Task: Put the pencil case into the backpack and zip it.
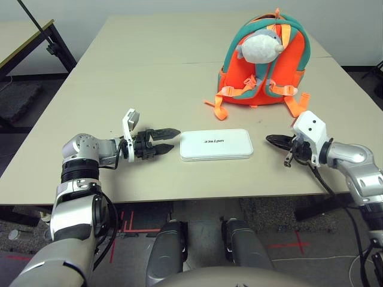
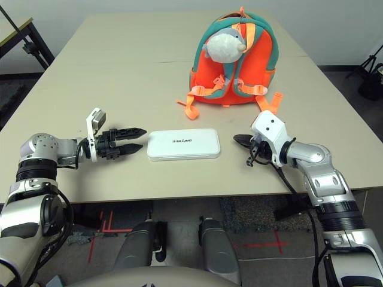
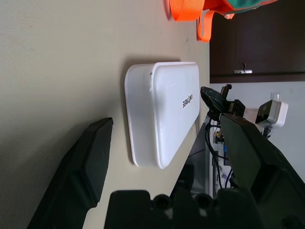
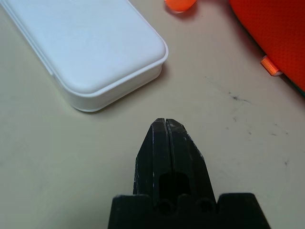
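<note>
Since nothing was held yet: we judged grasping came first.
Left gripper [image 1: 169, 139]: fingers apart, pencil case [image 1: 216, 144] just beyond the tips.
Right gripper [image 4: 164, 138]: fingers together, case near.
Backpack [image 1: 262, 60]: well beyond the case.
Advice: we should straddle the case's short end squarely.

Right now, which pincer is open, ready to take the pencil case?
The left pincer: its black fingers are spread, pointing at the pencil case. The right pincer has its fingers pressed together.

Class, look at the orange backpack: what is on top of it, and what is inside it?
A grey-white plush fish sits on the upright backpack, near its top, above orange straps. Its inside cannot be seen.
</note>
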Robot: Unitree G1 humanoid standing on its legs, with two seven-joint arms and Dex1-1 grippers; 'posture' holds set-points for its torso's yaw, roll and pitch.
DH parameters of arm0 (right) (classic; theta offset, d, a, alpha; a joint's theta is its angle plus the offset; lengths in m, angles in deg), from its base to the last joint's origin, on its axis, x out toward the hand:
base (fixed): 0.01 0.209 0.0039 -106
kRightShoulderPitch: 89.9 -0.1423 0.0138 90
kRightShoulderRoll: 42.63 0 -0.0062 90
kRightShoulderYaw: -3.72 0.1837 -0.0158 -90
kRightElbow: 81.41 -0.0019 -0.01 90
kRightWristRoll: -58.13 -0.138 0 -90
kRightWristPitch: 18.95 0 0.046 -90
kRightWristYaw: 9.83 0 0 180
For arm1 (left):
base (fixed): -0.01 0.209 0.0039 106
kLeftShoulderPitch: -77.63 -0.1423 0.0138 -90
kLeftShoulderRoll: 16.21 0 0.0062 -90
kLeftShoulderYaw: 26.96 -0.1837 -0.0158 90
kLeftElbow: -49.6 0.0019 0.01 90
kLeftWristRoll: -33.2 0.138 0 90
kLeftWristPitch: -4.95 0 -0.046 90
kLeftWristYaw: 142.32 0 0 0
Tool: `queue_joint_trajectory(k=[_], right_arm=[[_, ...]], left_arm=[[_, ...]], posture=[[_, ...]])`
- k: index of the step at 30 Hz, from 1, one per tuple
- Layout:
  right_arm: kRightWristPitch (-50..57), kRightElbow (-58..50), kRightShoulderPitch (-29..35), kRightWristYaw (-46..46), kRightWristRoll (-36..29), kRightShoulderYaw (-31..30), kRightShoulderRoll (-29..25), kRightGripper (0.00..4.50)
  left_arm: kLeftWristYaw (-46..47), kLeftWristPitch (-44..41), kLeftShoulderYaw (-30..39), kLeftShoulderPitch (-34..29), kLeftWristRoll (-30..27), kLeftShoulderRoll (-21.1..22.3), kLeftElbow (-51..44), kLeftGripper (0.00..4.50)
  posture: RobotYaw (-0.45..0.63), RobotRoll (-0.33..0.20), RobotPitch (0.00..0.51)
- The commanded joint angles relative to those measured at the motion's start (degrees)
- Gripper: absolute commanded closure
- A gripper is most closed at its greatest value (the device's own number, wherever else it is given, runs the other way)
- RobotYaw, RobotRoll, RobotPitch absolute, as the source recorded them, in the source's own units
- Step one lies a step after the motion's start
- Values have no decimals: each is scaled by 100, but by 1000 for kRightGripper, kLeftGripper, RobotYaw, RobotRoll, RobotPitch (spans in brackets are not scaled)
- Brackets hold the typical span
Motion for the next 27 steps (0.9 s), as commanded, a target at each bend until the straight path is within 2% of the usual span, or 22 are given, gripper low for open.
queue_joint_trajectory(k=[1,27], right_arm=[[-47,99,-70,-95,199,-223,-51,4478],[-11,460,-721,-202,629,-863,625,4478]], left_arm=[[12,30,-213,-40,258,40,222,0],[-250,94,-350,-24,405,83,336,0]], posture=[[-164,0,105],[-149,0,118]])
